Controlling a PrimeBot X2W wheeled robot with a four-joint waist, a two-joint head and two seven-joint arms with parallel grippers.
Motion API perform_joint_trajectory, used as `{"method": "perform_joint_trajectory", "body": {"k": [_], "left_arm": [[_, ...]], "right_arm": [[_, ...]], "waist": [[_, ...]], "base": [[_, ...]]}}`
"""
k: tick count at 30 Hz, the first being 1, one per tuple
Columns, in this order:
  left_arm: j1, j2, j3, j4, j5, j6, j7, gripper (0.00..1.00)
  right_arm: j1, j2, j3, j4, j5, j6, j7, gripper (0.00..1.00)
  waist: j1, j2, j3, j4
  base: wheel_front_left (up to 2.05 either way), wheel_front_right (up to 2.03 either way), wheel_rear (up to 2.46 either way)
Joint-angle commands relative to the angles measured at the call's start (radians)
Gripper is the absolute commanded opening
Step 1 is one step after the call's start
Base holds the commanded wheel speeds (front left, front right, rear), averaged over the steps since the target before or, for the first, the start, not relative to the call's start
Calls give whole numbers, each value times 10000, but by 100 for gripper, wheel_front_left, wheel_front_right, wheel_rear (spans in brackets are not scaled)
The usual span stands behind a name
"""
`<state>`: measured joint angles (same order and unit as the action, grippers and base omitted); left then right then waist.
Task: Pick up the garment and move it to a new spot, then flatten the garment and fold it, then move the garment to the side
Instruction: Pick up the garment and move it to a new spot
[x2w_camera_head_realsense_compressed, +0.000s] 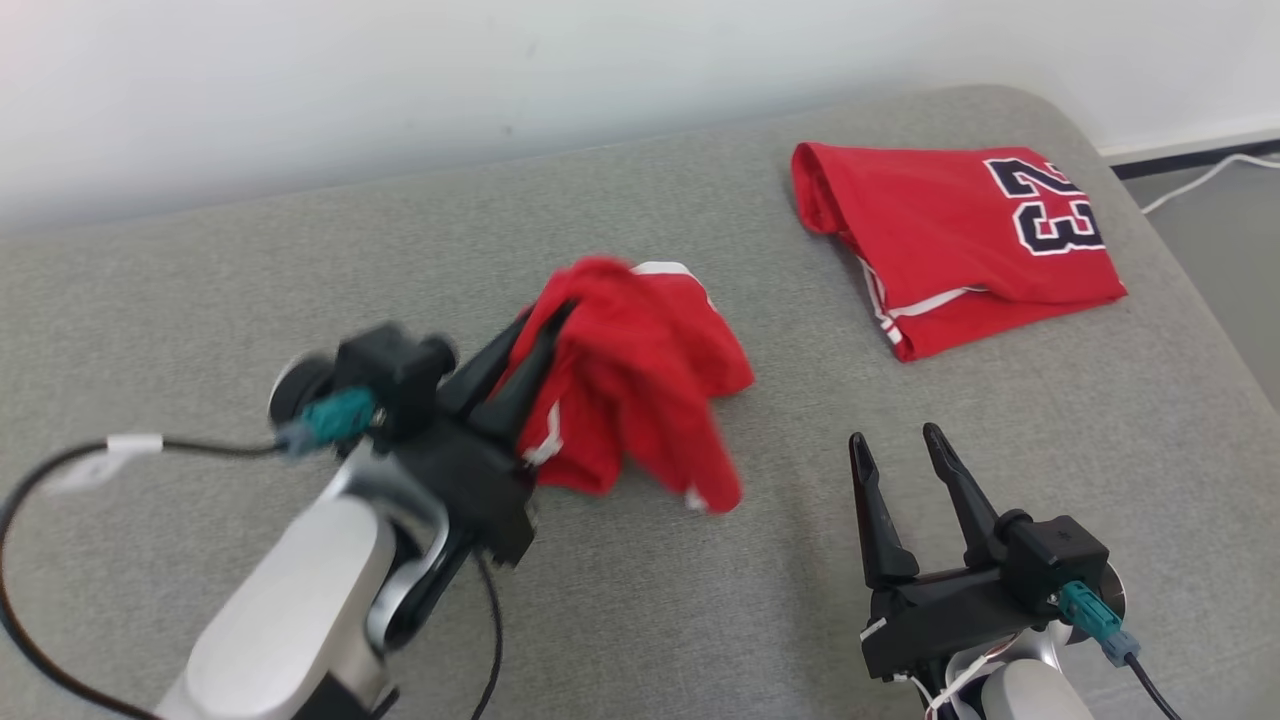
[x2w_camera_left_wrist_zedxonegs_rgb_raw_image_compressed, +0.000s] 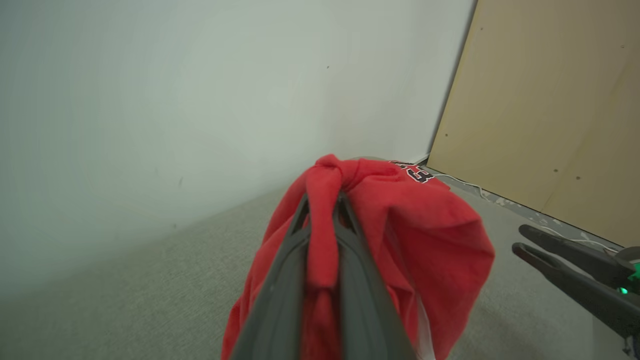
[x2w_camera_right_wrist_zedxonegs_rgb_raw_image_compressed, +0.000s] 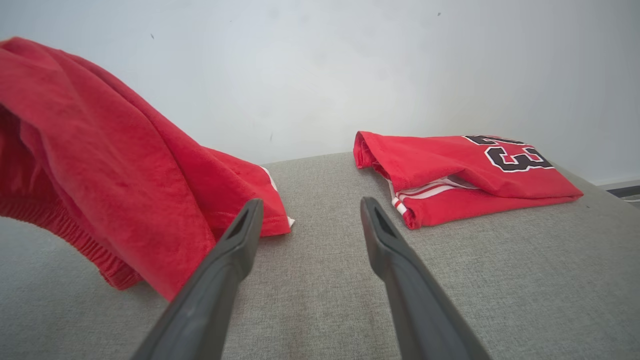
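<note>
A crumpled red garment (x2w_camera_head_realsense_compressed: 640, 380) with white trim hangs bunched from my left gripper (x2w_camera_head_realsense_compressed: 545, 325), which is shut on a fold of it above the grey couch (x2w_camera_head_realsense_compressed: 700, 600). The left wrist view has the red cloth (x2w_camera_left_wrist_zedxonegs_rgb_raw_image_compressed: 425, 240) pinched between my two fingers (x2w_camera_left_wrist_zedxonegs_rgb_raw_image_compressed: 280, 295) and draped over them. My right gripper (x2w_camera_head_realsense_compressed: 895, 445) stands open at the lower right, apart from the cloth, nothing between its fingers. From the right wrist the hanging garment (x2w_camera_right_wrist_zedxonegs_rgb_raw_image_compressed: 115, 170) is at the left, its lower edge touching the cushion.
A folded red jersey (x2w_camera_head_realsense_compressed: 960, 240) with the number 23 lies at the couch's back right (x2w_camera_right_wrist_zedxonegs_rgb_raw_image_compressed: 465, 170). A white wall runs behind. Floor and a white cable (x2w_camera_head_realsense_compressed: 1200, 175) lie past the right edge. A tan panel (x2w_camera_left_wrist_zedxonegs_rgb_raw_image_compressed: 545, 110) stands to the right.
</note>
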<state>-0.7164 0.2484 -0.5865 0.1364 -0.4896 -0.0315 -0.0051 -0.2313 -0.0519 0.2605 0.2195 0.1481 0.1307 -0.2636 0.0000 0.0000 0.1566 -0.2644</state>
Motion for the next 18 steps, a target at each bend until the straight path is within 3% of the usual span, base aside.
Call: {"method": "perform_joint_trajectory", "body": {"k": [1,11,12,13,14,18], "left_arm": [[218,112,57,79,14,82,-143,0],[1051,514,-161,2149,269,-60,-1264,0],[1017,482,-158,2306,302,-66,-1406,24],[969,446,-163,2440,346,-41,-1545,96],[939,393,-140,2557,350,0,-1714,100],[1135,198,19,2749,299,177,-2201,100]], "right_arm": [[137,21,18,22,-89,1,-9,100],[93,17,103,110,-122,1,-9,100],[97,17,108,122,-116,3,-10,100],[104,17,107,121,-106,3,-10,100],[124,16,108,122,-96,3,-10,100],[246,16,57,161,-67,3,-10,100]], "waist": [[0,0,-7,119],[0,0,-6,365],[0,0,-12,375],[0,0,-21,390],[0,0,-38,407],[0,0,-179,523]], "base": [[0,0,0],[0,0,0],[0,0,0],[0,0,0],[0,0,0],[0,0,0]]}}
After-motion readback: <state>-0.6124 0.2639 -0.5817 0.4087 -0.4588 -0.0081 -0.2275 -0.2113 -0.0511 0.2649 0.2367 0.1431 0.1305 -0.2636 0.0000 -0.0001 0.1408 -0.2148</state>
